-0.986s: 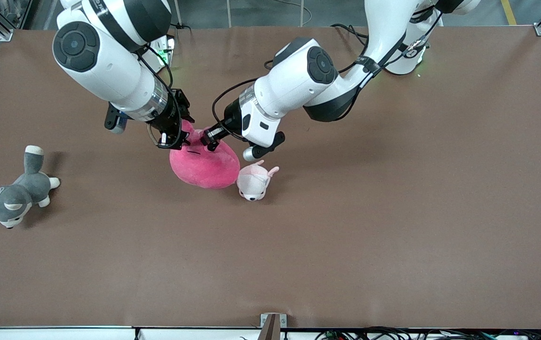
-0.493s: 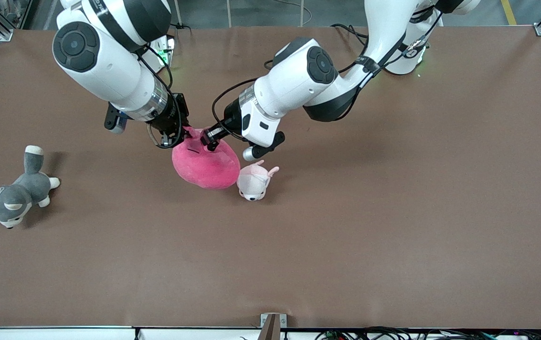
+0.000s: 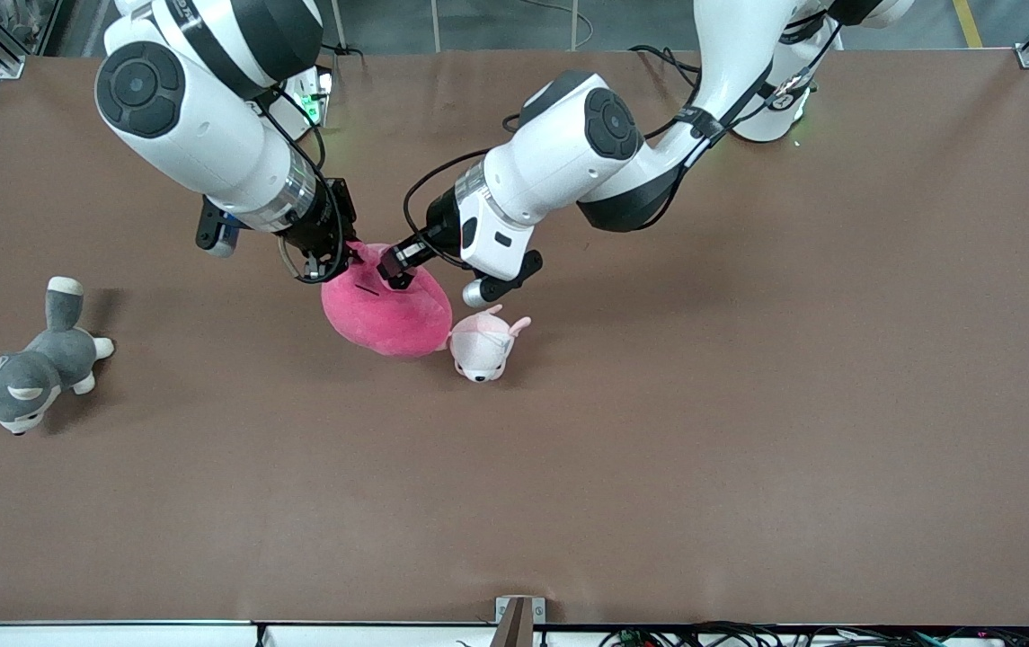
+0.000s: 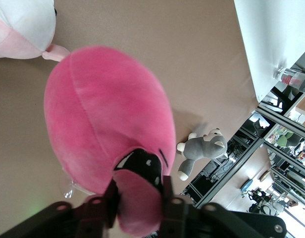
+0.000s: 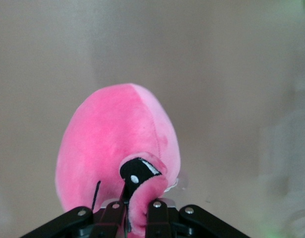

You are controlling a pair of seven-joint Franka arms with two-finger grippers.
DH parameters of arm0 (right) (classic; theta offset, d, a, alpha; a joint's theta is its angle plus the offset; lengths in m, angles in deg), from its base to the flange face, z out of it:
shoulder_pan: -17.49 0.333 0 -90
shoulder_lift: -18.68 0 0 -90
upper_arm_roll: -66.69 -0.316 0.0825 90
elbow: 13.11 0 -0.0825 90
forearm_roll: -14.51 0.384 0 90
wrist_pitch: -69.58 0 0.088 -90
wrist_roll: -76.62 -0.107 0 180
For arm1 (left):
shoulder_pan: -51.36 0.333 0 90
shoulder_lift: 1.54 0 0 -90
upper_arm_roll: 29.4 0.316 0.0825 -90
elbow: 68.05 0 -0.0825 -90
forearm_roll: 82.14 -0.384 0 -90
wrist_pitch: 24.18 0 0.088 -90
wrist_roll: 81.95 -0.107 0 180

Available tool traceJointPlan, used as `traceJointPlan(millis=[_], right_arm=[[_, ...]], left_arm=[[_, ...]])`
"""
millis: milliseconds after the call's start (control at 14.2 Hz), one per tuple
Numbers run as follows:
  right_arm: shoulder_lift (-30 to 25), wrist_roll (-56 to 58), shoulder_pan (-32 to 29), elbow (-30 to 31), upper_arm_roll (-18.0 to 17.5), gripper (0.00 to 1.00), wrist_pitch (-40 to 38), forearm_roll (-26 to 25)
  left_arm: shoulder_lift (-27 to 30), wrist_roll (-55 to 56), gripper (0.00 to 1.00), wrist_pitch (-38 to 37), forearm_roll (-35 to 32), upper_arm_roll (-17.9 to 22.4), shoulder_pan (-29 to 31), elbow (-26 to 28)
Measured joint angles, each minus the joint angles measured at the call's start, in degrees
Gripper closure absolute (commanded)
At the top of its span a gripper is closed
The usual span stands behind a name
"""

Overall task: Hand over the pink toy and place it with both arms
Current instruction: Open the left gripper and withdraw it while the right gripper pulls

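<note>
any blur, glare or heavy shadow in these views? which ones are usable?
Front view: sharp, evenly lit; soft shadows beside the grey dog plush and under the arms, green glow near one base. Left wrist view: pink toy crisp, white table edge and room past it bright but readable. Right wrist view: pink toy in focus, table hazy and washed out, greenish smear at one corner.

Right arm (image 3: pixel 199 135): glossy white shell, black joint bands, round black cap, silver wrist ring | Left arm (image 3: pixel 568 153): same white and black, looping black cables | Grippers: black, with small silver screws
</note>
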Motion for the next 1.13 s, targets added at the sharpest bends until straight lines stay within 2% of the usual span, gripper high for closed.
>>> traceJointPlan(millis=[352,493,704,915,1127], right_arm=[[-0.05,3.52,-0.82,0.00,0.41,1.00,-0.58,-0.04],[-0.05,7.69,-2.44,0.11,0.50,1.00,-0.73,-0.11],[-0.04,16.54,-7.34,1.79,0.68,1.00,-1.16,-0.13],[-0.08,25.26,-12.25,5.00,0.85,1.00,-1.18,-0.12],[-0.24,32.52,-16.07,8.96,0.92,1.00,-0.72,-0.09]], left_arm=[[1.08,0.12,0.00,-0.15,0.00,-0.08,0.15,-0.45],[2.40,0.14,0.00,-2.95,0.00,0.01,1.10,-0.51],[6.48,0.11,0.00,-13.06,-0.46,0.11,5.03,-0.59],[12.08,-1.19,0.00,-26.74,-5.36,0.13,10.51,-0.57],[17.35,-7.45,0.00,-38.28,-9.09,0.27,16.15,-0.42]])
